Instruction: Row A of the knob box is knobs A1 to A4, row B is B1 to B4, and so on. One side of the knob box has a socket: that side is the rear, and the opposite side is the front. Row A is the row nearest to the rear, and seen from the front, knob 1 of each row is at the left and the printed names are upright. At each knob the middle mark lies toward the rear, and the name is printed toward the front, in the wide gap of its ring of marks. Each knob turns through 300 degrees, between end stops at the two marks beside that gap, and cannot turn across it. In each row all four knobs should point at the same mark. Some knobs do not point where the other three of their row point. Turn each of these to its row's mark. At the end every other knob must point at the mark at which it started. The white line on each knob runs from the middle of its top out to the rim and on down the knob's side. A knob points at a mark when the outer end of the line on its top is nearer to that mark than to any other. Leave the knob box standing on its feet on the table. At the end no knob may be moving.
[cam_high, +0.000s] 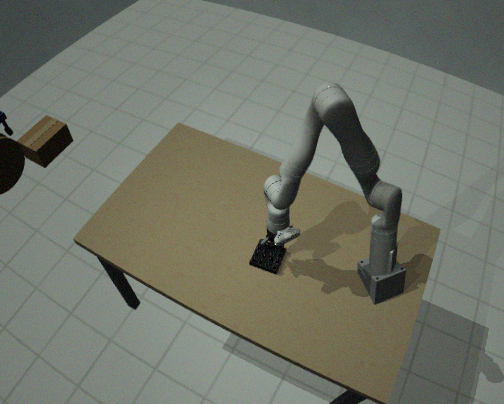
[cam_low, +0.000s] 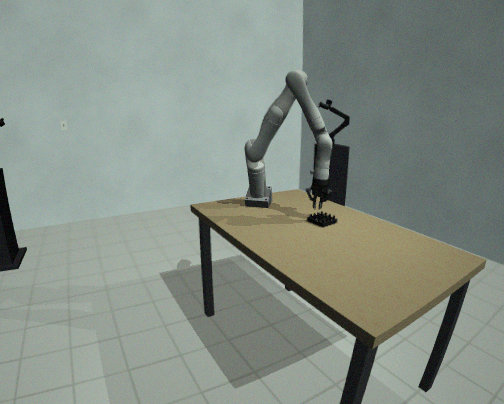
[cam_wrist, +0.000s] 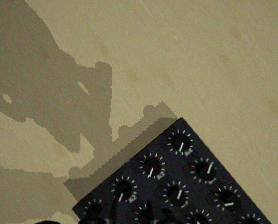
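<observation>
The black knob box (cam_high: 268, 256) (cam_low: 320, 222) (cam_wrist: 161, 172) stands on the table, turned slantwise in the wrist view, names toward the lower right. No socket shows. Knob A4 (cam_wrist: 180, 143), knob A3 (cam_wrist: 152, 166) and knob A2 (cam_wrist: 124, 189) have nearly parallel lines pointing down, slightly left. The line of knob B4 (cam_wrist: 205, 170) points up and right; knob C4 (cam_wrist: 228, 198) has a nearly level line. The lower knobs are hidden or cut off. My gripper (cam_low: 317, 207) is above the box, fingers a narrow gap apart, nothing between them, touching no knob.
The wooden table (cam_high: 165, 200) (cam_low: 370, 260) carries the arm's base (cam_high: 382, 282) (cam_low: 258, 200), on the far side of the box from the table's open end. Shadows of the arm fall between box and base. A cardboard box (cam_high: 50, 140) is beyond the table.
</observation>
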